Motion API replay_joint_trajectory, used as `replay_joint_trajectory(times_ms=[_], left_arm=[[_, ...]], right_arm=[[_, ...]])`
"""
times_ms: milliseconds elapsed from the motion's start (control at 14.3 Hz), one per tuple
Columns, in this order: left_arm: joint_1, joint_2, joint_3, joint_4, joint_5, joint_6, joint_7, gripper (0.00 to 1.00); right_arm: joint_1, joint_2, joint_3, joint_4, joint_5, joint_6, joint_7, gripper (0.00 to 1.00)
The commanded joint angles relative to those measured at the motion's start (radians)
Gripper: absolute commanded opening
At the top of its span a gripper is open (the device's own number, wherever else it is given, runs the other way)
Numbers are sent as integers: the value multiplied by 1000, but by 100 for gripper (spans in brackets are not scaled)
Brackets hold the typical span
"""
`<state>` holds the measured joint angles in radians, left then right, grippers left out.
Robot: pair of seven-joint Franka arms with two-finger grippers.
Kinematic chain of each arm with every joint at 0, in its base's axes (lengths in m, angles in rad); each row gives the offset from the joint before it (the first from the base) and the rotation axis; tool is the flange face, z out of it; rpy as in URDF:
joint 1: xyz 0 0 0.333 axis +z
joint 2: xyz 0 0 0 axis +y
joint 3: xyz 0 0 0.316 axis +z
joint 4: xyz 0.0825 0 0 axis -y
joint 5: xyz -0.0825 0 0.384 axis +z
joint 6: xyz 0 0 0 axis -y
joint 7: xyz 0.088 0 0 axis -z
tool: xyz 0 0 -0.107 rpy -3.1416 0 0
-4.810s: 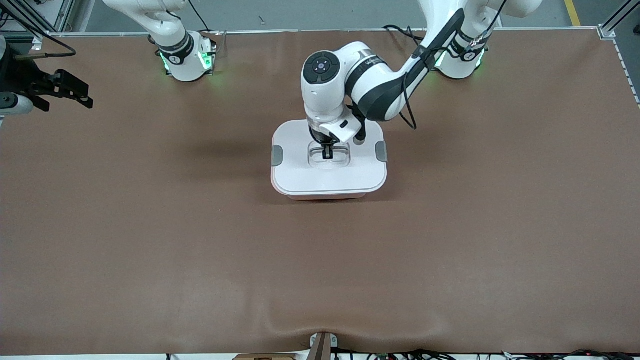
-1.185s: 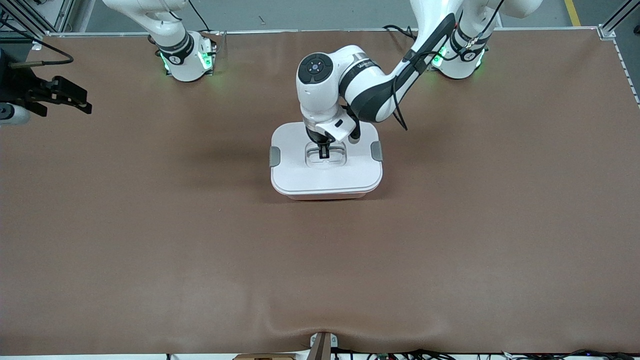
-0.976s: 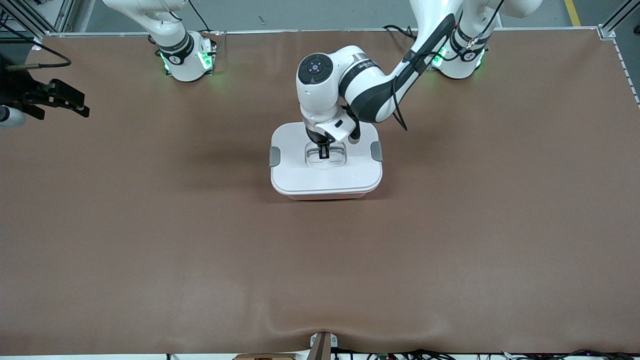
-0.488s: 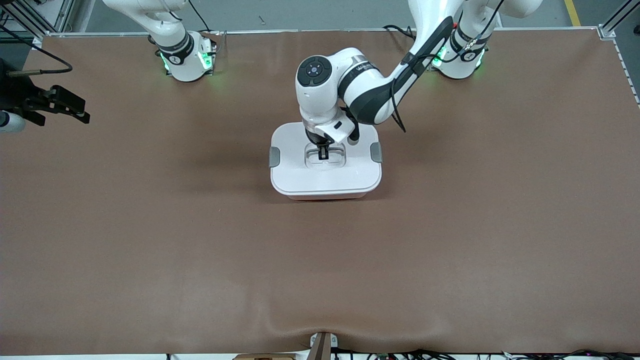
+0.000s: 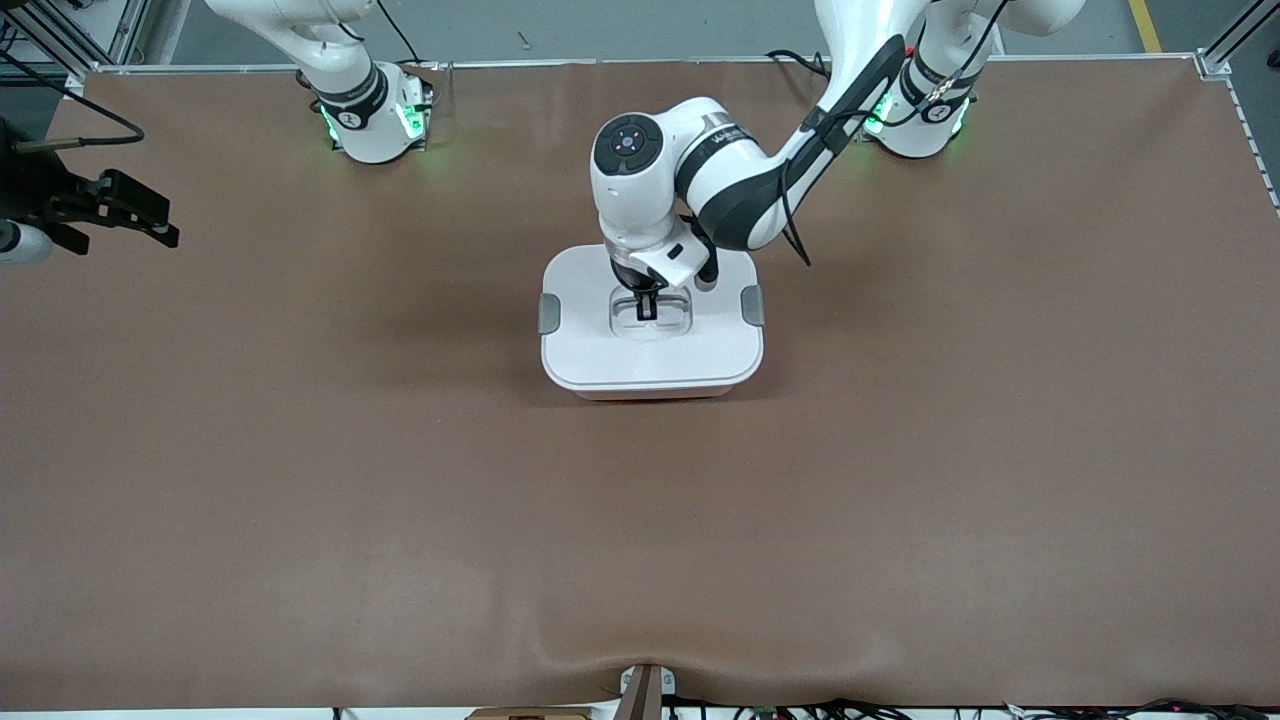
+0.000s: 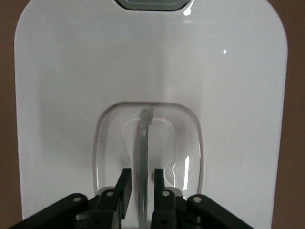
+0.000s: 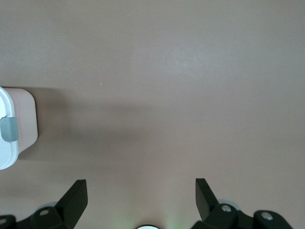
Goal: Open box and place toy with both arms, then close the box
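Left wrist view: left gripper (image 6: pixel 139 183) fingers astride box (image 6: pixel 62 95) handle (image 6: pixel 142 157).

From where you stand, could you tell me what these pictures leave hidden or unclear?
- The toy: in no view; the box's white lid hides whatever is inside.
- Left gripper at the lid's handle: the left wrist view shows small gaps between fingers and handle; contact is unclear. The front view's wrist covers it.
- Right gripper: waits open over the table's right-arm end; its arm is cut by the front view's edge.
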<state>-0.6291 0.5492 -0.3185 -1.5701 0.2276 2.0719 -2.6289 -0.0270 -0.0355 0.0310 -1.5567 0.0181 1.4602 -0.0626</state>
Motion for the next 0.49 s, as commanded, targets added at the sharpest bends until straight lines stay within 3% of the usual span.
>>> replay_joint_trajectory(times_ms=[0,418], left_arm=[[-27,11,7,31,53,-12,9,100],[37,-58,1,90,38,-150,107,100]], right_arm=[[-14,2,10,0,-7,6,-11,100],[-13,2,10,0,-7,61,0,100]])
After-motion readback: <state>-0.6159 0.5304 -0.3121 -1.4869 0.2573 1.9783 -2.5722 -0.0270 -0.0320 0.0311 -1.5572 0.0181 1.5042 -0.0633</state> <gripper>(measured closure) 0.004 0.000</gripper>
